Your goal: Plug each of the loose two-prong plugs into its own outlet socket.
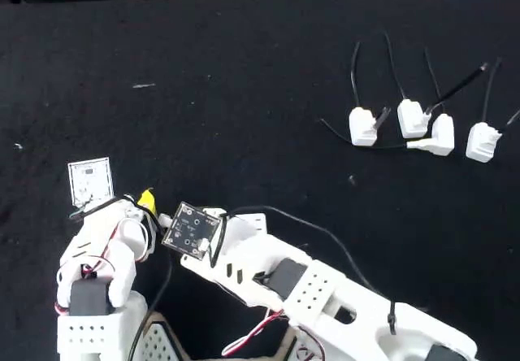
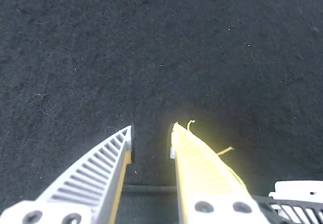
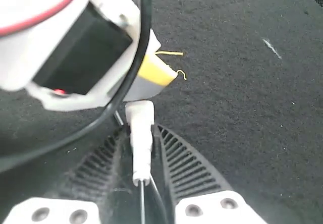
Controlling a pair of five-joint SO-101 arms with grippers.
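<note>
While the right claw (image 3: 139,129) clamps a white plug (image 3: 141,146), the left claw (image 2: 151,128) stands apart.

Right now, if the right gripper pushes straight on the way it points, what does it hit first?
The left gripper: its yellow finger lies just beyond the tips of the right gripper, which is shut on a white plug. A black cable crosses there too; depth between them is unclear.

Soft, even light comes from above, and the black cloth (image 1: 244,93) stays dull and dark under it. The white plugs (image 1: 414,119) are very bright, nearly washed out, with hardly any shadow beside them. A faint yellow glow lies on the cloth near the yellow finger (image 2: 202,173).
</note>
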